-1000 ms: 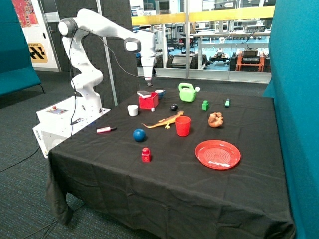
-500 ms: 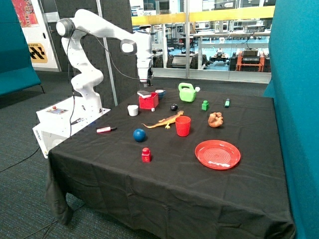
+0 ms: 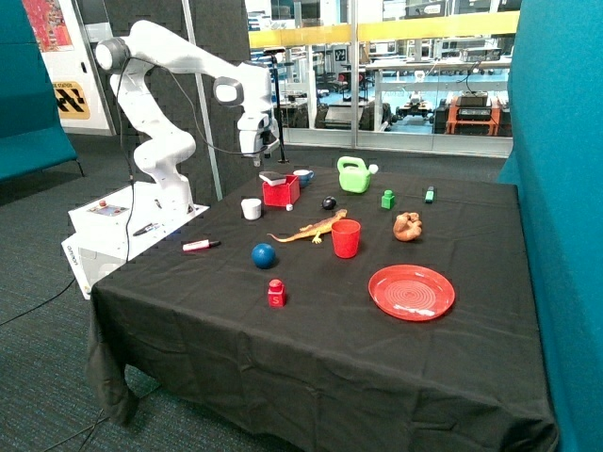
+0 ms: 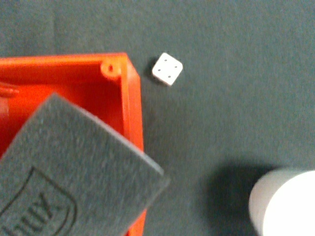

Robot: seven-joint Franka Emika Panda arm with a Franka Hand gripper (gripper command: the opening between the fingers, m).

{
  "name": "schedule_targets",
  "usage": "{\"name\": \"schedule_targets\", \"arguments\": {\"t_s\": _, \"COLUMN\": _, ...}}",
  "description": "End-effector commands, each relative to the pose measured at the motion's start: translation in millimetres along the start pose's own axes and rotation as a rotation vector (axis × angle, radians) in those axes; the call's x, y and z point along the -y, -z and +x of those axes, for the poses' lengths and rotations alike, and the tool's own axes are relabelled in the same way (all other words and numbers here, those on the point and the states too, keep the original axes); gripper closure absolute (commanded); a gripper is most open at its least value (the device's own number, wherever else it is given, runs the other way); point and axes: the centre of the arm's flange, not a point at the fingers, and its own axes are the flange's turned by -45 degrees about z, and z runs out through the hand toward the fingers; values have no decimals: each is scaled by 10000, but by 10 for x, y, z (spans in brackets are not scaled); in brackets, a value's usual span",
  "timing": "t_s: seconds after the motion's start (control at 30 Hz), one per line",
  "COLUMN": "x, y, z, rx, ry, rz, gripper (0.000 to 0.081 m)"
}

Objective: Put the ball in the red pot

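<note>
On the near part of the black table (image 3: 311, 358) stands a small red block with a knob (image 3: 276, 293), and to its right lies a round red plate (image 3: 412, 292). Just beyond the block, the ball (image 3: 263, 254) rests on the cloth, dark blue and touched by nothing. A marker pen (image 3: 201, 245) lies to its left near the table edge. Farther in, an orange toy lizard (image 3: 311, 227) stretches beside a round red cup (image 3: 346, 238), with a brown lumpy object (image 3: 407, 226) off to the right; its nature is hard to make out.

Behind these a white cup (image 3: 251, 208) stands near the red pot (image 3: 281, 190), which already holds a grey foam piece (image 4: 74, 167) lying tilted over its rim. In the wrist view this foam hides most of the pot's inside, and both the pot and the white cup are cut off at the picture's edge. A small white die (image 4: 167, 69) lies on the cloth just beside the pot's corner. A small black roundish object (image 3: 328, 202), a green block (image 3: 387, 199), a green watering can (image 3: 354, 174) and a small dark green item (image 3: 430, 194) sit toward the far side.

The gripper (image 3: 261, 160) hangs in the air above the far left corner of the table, up and left of the red pot and well apart from the ball. Whether its fingers are spread or pressed together I cannot tell; they do not show in the wrist view.
</note>
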Motion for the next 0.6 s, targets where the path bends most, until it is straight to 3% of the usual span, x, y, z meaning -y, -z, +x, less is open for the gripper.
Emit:
{"name": "schedule_targets", "arguments": {"t_s": 0.0, "x": 104, "y": -30, "z": -361, "rx": 9, "ry": -1610, "rz": 29, "gripper": 118}}
{"name": "schedule_targets", "arguments": {"t_s": 0.33, "x": 172, "y": -150, "z": -601, "rx": 10, "ry": -2031, "rz": 28, "gripper": 128}}
{"name": "schedule_targets", "arguments": {"t_s": 0.57, "x": 276, "y": -284, "z": -593, "rx": 10, "ry": -2219, "rz": 28, "gripper": 131}}
